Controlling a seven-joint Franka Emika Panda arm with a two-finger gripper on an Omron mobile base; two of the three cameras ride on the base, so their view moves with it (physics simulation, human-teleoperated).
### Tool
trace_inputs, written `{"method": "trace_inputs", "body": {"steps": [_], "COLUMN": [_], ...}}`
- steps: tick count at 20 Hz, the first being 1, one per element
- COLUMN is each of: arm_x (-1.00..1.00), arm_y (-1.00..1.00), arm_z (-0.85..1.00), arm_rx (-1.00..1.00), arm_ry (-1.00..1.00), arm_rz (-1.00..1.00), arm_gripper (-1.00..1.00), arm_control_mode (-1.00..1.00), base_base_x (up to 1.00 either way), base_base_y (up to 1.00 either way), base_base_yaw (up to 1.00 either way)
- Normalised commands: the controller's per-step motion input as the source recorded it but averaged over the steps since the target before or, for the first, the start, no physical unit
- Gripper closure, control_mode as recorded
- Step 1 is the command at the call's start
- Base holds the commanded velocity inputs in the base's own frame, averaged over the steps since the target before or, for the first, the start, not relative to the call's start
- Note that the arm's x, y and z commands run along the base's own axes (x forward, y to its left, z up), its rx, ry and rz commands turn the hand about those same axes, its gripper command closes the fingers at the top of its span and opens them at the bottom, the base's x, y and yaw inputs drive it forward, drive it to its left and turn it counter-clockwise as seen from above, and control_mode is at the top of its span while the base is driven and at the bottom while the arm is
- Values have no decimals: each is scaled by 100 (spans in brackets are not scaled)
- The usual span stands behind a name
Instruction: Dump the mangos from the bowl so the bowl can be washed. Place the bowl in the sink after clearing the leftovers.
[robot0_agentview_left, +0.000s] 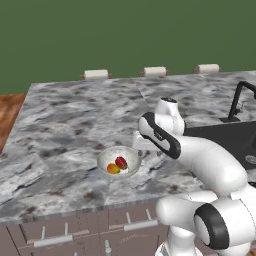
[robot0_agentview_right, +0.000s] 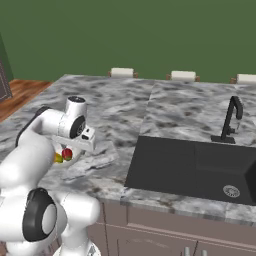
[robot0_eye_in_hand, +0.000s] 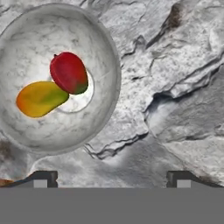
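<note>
I have the tool (robot0_eye_in_hand: 111, 178) spread wide and empty, hovering over the marble counter (robot0_agentview_left: 65, 120) just beside the bowl (robot0_eye_in_hand: 101, 37). Both mangos (robot0_eye_in_hand: 54, 87) sit touching in its middle, so nothing is dumped; the sink (robot0_agentview_right: 170, 165) lies well apart.

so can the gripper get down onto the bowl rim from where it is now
Probably yes. The gripper hangs open just above the counter beside the bowl, and nothing lies between them. The two mangos sit in the bowl's middle, away from the near rim.
</note>
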Motion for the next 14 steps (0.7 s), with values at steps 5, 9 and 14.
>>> {"method": "trace_inputs", "body": {"steps": [5,9,14], "arm_x": [23,34,32], "arm_y": [3,1,8], "arm_z": [-45,-46,-40], "arm_rx": [1,2,8], "arm_ry": [0,0,0], "arm_rz": [-2,-6,-5], "arm_gripper": [-100,-100,-100], "arm_control_mode": [-100,-100,-100], "base_base_x": [0,0,0], "base_base_y": [0,0,0], "base_base_yaw": [0,0,0]}}
